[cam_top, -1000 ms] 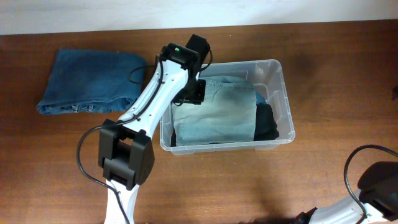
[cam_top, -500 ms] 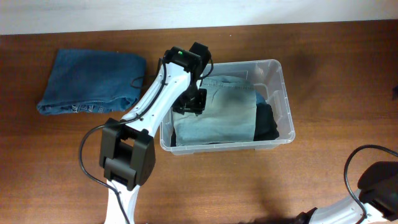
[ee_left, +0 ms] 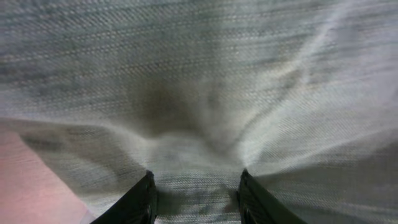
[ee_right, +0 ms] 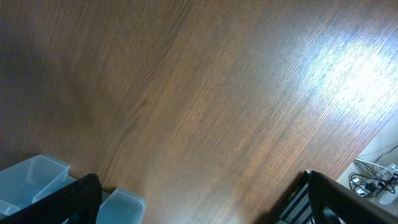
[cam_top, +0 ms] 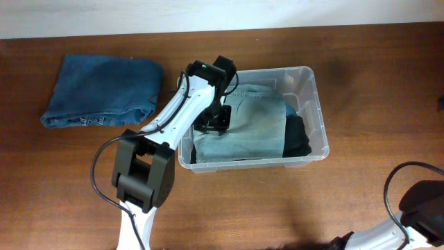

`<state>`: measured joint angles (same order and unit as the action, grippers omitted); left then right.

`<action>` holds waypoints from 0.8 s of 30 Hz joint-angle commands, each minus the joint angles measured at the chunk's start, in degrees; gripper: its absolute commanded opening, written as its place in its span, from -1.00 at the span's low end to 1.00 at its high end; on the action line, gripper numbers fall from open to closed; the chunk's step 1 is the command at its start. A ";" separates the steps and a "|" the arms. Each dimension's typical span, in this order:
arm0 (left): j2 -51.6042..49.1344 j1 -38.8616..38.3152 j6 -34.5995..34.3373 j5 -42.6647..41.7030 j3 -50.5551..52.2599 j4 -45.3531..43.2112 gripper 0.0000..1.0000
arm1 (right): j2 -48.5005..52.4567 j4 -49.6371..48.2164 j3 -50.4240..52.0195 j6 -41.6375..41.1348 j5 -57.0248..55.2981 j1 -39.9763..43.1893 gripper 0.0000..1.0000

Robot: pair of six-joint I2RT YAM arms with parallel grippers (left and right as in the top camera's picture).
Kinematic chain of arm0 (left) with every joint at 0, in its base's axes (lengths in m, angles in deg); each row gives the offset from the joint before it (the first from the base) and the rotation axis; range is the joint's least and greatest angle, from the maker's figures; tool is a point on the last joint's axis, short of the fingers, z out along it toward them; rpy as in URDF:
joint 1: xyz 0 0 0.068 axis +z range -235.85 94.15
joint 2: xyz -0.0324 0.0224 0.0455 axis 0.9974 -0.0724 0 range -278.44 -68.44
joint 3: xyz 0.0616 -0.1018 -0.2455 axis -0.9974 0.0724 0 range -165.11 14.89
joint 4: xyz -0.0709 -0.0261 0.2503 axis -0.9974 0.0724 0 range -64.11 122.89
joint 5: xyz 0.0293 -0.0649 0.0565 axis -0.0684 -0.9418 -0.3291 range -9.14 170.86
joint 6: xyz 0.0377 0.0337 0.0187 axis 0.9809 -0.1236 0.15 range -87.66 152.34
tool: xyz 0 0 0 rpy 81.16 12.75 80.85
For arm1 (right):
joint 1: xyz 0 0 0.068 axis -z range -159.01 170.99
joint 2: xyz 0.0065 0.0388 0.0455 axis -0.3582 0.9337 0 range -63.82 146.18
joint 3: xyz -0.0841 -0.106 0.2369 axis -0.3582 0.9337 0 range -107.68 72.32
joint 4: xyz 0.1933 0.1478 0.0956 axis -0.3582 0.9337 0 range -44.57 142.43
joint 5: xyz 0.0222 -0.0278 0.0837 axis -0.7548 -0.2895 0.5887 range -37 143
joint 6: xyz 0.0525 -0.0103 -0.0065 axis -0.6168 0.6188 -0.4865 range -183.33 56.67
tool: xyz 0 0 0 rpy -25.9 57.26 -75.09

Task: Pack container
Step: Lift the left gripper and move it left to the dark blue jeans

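The clear plastic container stands at the table's middle. Inside it a pale, washed-out denim garment lies folded on top of a dark garment. My left gripper reaches down into the tub's left side onto the pale denim. In the left wrist view the gripper has a bunched fold of that pale denim between its narrowed fingers, with creases spreading out from them. My right gripper hangs wide open over bare wood, holding nothing.
A folded blue pair of jeans lies on the table left of the tub. The right arm's base sits at the bottom right corner. Pale blue plastic pieces show at the right wrist view's lower left.
My left gripper has moved down and slightly toward the front, onto the pale denim. The right arm has stayed still.
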<state>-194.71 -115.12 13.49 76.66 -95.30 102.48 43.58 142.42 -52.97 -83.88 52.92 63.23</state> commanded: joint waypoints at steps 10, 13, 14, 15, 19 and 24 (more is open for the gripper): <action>1.18 2.91 1.84 9.33 -26.12 14.91 0.38 | -1.22 0.28 0.04 0.17 -0.15 0.17 0.97; 1.18 6.21 1.84 11.76 -31.34 18.14 0.54 | -1.25 0.28 0.04 0.17 -0.15 0.17 0.97; 1.18 7.52 1.81 12.24 -32.33 18.73 0.56 | -1.25 0.28 0.04 0.17 -0.15 0.17 0.97; 1.18 8.92 1.81 12.41 -32.94 19.10 0.57 | -1.25 0.28 0.04 0.17 -0.15 0.17 0.97; 1.03 15.02 1.81 14.97 -32.98 19.56 0.87 | -1.25 0.28 0.04 0.17 -0.13 0.17 0.97; 1.03 22.43 1.79 19.89 -32.94 17.70 0.99 | -1.25 0.28 0.04 0.17 -0.15 0.17 0.96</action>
<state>-194.43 -95.89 15.22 91.65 -127.60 120.97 43.58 142.42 -52.97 -83.88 52.92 63.23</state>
